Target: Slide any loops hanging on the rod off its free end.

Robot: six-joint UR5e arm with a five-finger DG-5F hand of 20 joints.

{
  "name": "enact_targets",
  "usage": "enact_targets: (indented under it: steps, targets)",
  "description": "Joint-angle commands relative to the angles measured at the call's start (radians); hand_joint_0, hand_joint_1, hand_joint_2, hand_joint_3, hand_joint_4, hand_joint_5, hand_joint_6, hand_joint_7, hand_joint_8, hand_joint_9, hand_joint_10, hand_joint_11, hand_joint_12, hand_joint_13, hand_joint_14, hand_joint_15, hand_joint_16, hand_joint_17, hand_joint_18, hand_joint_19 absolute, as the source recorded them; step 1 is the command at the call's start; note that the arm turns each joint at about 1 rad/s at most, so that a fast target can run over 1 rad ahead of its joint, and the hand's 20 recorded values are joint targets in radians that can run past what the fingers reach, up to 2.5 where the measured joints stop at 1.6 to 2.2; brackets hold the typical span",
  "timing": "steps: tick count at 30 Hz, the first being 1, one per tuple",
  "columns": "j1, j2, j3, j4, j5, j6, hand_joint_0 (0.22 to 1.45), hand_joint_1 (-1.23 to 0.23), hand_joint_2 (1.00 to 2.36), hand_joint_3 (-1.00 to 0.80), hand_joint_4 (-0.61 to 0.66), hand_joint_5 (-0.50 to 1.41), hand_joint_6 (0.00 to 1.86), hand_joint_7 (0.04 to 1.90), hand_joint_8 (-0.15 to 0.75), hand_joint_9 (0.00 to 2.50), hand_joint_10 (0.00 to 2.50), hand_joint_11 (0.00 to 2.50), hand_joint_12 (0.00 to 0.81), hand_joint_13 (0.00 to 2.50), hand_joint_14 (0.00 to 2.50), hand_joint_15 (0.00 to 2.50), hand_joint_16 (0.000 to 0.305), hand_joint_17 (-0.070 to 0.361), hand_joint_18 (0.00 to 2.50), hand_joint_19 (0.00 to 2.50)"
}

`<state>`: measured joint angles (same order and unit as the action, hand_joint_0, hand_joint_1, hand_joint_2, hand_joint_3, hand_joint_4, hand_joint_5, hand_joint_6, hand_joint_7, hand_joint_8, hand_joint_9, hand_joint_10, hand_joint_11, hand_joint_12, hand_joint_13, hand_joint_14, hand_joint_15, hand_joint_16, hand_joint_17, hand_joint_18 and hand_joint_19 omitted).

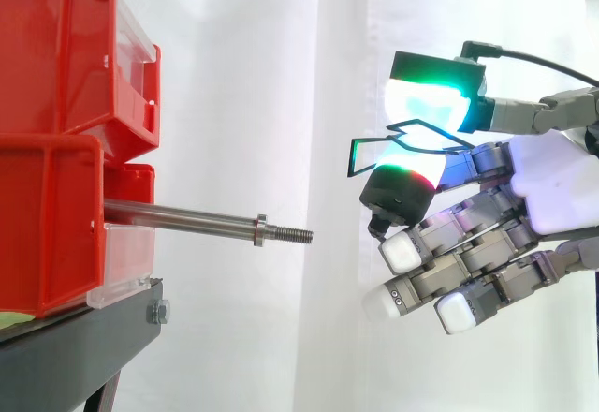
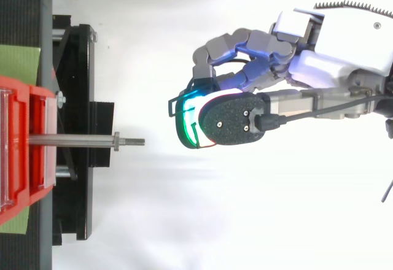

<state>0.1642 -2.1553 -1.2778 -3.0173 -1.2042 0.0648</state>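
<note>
white curtain (image 1: 281, 75) | black stand (image 1: 84, 346) | red bins (image 1: 56, 75) | rod (image 1: 187, 216) bare | hand (image 1: 552, 183) pinches loop (image 1: 351, 157)

open gap past rod (image 1: 187, 217) tip, bins (image 1: 56, 131) behind

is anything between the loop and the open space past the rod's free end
Nothing visible stands in the way. The loop is already off the rod, pinched in the robot hand, and there is an open gap between it and the rod's threaded tip.
</note>
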Motion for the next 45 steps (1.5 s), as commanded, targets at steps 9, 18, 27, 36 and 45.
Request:
enact_targets:
  steps: [9, 18, 27, 36, 45]
  targets:
    - [0.002, 0.0, 0.0, 0.0, 0.002, 0.0, 0.6, -0.75, 1.01, -0.32, 0.16, -0.16, 0.79, 1.23, 0.289, 0.81, 0.01, 0.45, 0.327, 0.52, 0.0, 0.04, 0.047, 0.105, 0.66, 0.45]
    - [0.003, 0.0, 0.0, 0.0, 0.002, 0.0, 0.62, -0.75, 1.0, -0.5, 0.14, -0.16, 0.8, 1.19, 0.275, 0.83, 0.01, 0.45, 0.319, 0.53, 0.0, 0.04, 0.046, 0.104, 0.66, 0.44]
    - [0.003, 0.0, 0.0, 0.0, 0.002, 0.0, 0.6, -0.67, 1.0, -0.5, 0.15, -0.15, 0.78, 1.2, 0.28, 0.83, 0.01, 0.44, 0.317, 0.53, 0.0, 0.04, 0.046, 0.103, 0.65, 0.45]
    - [0.003, 0.0, 0.0, 0.0, 0.002, 0.0, 0.63, -0.59, 1.0, -0.5, 0.14, -0.15, 0.77, 1.22, 0.271, 0.79, 0.02, 0.4, 0.321, 0.52, 0.0, 0.04, 0.046, 0.103, 0.64, 0.43]
    - [0.003, 0.0, 0.0, 0.003, 0.002, 0.0, 0.68, -0.78, 1.01, -0.39, 0.14, -0.21, 0.82, 1.14, 0.257, 0.64, 0.01, 0.4, 0.323, 0.46, 0.0, 0.02, 0.047, 0.105, 0.59, 0.39]
